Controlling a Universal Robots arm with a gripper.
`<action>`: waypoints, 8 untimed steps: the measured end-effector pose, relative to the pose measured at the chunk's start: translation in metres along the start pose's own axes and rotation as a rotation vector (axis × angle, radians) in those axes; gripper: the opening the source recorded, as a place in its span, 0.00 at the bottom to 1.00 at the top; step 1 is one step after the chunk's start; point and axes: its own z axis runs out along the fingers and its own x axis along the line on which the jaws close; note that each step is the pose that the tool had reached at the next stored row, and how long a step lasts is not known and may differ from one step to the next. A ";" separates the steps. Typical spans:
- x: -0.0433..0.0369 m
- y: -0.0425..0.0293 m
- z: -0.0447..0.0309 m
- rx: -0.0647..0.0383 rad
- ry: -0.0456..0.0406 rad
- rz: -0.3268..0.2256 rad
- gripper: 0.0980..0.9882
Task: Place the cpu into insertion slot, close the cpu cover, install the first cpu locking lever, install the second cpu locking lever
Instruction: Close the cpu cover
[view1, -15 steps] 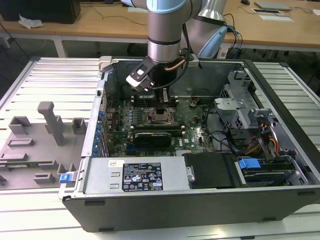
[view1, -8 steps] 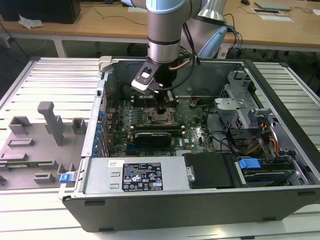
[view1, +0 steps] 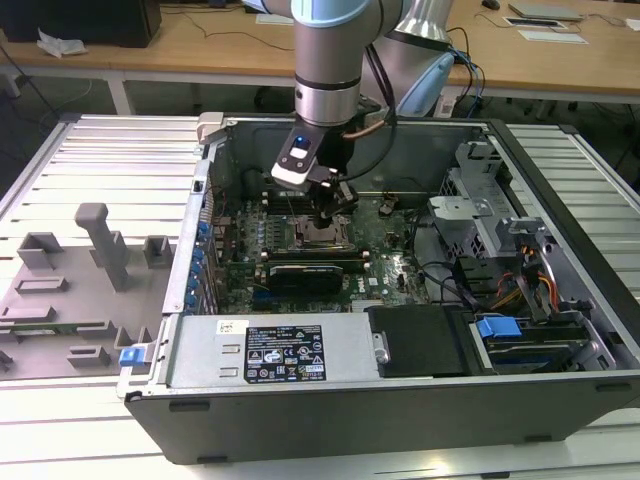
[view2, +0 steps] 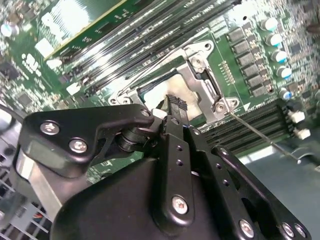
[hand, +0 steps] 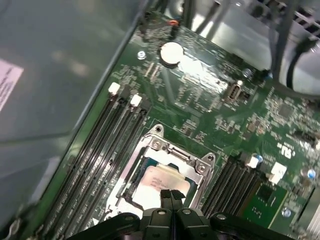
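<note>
The cpu (hand: 159, 181) sits flat in the insertion slot (view1: 322, 236), its pale metal face up in both wrist views. By my read it's a light, stiff little plate with a slick top. The contact field under it is the fragile part, so any hold belongs on its outer edges, never a push across the face.

The cpu cover (hand: 178, 150), a thin silver frame, seems to lie down around the chip, though I can't tell whether it is fully seated. It looks like springy sheet metal, best pressed at its rim.

The hand (hand: 171, 194) hangs right over the chip's near edge, fingertips (hand: 166, 196) pinched together with nothing between them. Whether they touch the metal, I can't say.

A thin metal rod (view2: 265, 135) runs out from one corner of the socket, sticking up from the green board (hand: 225, 120). Long black memory slots (hand: 100, 150) flank the socket on two sides, so sideways room is tight. Overhead the computer case (view1: 300, 350) is open, resting on the slatted counter (view1: 100, 150).
</note>
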 end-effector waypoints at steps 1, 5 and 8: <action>0.0000 0.0000 0.0000 -0.001 -0.0004 -0.015 0.01; 0.0000 0.0000 0.0000 -0.005 -0.0027 -0.112 0.01; 0.0000 0.0000 0.0000 -0.009 -0.0051 -0.201 0.01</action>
